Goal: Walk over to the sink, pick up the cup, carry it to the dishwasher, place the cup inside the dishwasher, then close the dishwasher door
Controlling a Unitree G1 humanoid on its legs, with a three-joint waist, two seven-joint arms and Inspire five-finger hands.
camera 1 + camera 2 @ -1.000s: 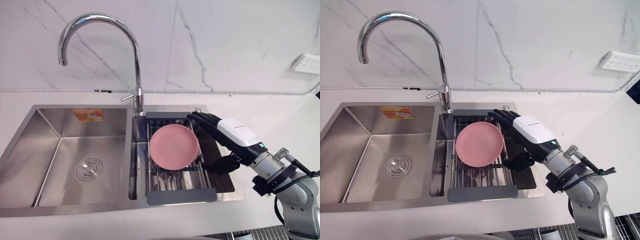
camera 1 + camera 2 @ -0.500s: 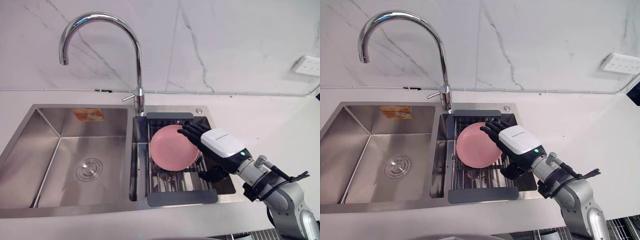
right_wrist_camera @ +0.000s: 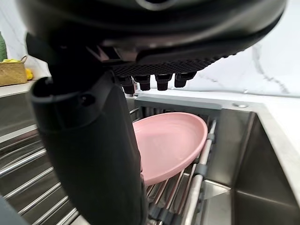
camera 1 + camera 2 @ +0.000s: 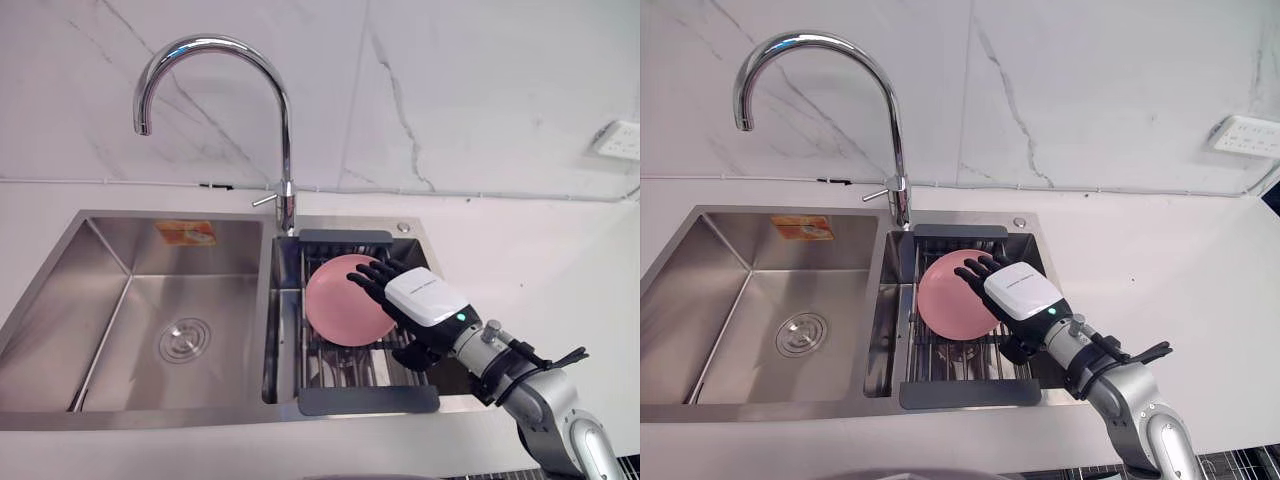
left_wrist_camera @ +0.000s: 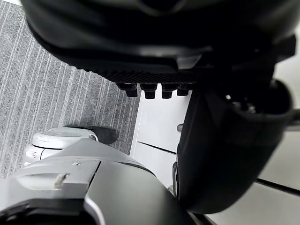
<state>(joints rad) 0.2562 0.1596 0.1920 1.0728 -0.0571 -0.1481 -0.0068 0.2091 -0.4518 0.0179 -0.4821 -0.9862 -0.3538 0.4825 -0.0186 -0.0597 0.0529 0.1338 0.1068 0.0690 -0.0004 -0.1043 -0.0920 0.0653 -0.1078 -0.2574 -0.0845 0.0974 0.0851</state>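
Note:
A pink plate [image 4: 338, 300] leans tilted on the dark drying rack [image 4: 368, 400] in the sink's right basin; no cup is in sight. My right hand [image 4: 425, 300] reaches in from the lower right, its fingers spread over the plate's right rim and its thumb lower beside the rack. In the right wrist view the plate [image 3: 174, 140] lies past the thumb [image 3: 93, 154] and under the fingers, with a gap between them. The hand is open and holds nothing. My left hand [image 5: 225, 140] hangs open above the grey floor, holding nothing.
A tall chrome faucet [image 4: 285, 150] stands behind the divider between the basins. The left basin [image 4: 170, 300] is bare steel with a drain. White counter [image 4: 540, 250] runs to the right, with a wall socket [image 4: 620, 138] above it. The marble wall is close behind.
My right hand has moved left from the rack's right side to over the plate's right rim. The whole picture has shifted slightly; the plate has stayed where it was.

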